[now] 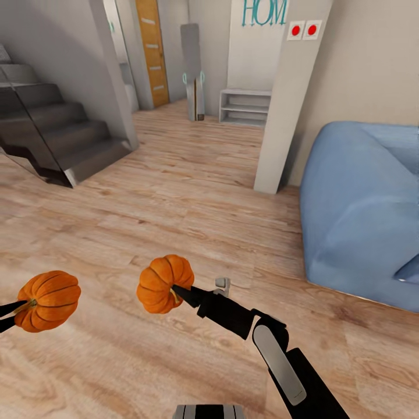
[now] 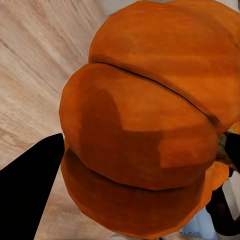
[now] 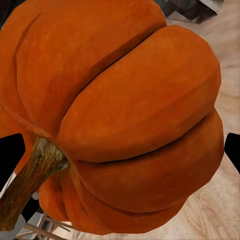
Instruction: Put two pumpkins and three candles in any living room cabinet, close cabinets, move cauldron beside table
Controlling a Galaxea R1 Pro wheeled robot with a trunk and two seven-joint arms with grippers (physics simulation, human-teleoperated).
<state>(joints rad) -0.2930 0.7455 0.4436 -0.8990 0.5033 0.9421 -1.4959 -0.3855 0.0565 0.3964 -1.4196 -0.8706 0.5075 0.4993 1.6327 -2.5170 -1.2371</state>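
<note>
Each tool, left (image 1: 23, 306) and right (image 1: 174, 289), apparently clamps a pumpkin (image 1: 49, 299) (image 1: 164, 283).

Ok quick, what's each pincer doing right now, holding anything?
Left pincer: shut on a pumpkin, held off the floor.
Right pincer: shut on the other pumpkin, also held off the floor.

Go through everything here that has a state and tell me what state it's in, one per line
Left gripper: shut on the left pumpkin, held above the floor.
Left pumpkin: gripped, off the floor.
Right gripper: shut on the right pumpkin at its stem end.
Right pumpkin: gripped, off the floor.
Orange door: looks closed.
Grey shelf unit: open-fronted, shelves look bare.
</note>
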